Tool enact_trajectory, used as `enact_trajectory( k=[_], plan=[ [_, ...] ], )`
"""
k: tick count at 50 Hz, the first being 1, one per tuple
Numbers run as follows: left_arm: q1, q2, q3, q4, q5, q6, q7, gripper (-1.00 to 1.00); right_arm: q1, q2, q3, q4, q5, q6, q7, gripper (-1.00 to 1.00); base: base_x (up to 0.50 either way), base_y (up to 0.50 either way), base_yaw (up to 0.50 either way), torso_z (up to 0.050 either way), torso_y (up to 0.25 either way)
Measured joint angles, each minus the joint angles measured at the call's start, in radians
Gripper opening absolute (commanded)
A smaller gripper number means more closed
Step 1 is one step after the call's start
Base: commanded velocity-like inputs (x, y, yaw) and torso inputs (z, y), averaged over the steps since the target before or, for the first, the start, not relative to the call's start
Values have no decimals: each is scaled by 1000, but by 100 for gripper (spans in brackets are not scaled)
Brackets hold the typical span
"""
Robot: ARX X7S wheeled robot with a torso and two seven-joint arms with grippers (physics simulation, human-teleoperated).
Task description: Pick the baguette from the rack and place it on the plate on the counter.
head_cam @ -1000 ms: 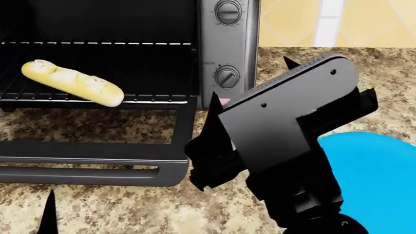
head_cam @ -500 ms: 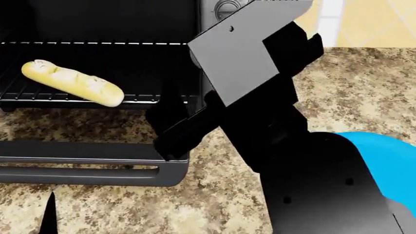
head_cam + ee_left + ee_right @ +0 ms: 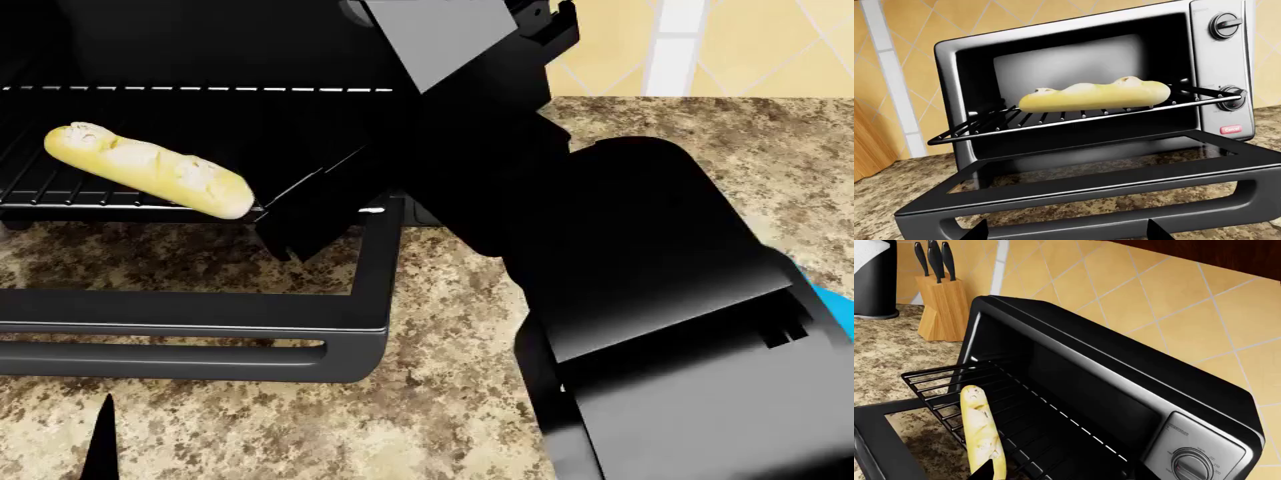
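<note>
I'm working in a home kitchen: a speckled granite-look counter [image 3: 441,400] carries a black toaster oven [image 3: 1121,385] with silver dials, backed by diagonal yellow wall tiles [image 3: 1174,295]. Far along the counter stands a wooden knife block [image 3: 941,302], beside what may be a paper-towel roll [image 3: 873,277].

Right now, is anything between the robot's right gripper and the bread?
Nothing but bare rack. In the head view, the right gripper sits just beside the bread's near end.

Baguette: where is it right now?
In the head view the baguette lies at the left on the pulled-out rack of the open toaster oven, with the right gripper just beside its right end.
</note>
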Motion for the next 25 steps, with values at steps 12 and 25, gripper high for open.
enact_trajectory(
  k=[12,25],
  plan=[
    [5,-8,3,0,-3,0,-4,100,33,-32,8,131,36,-33,-35,100,0,0,0,0,0],
    [10,-14,3,-6,-9,4,-8,100,74,-63,-2,282,66,-87,-66,100,0,0,0,0,0]
  ],
)
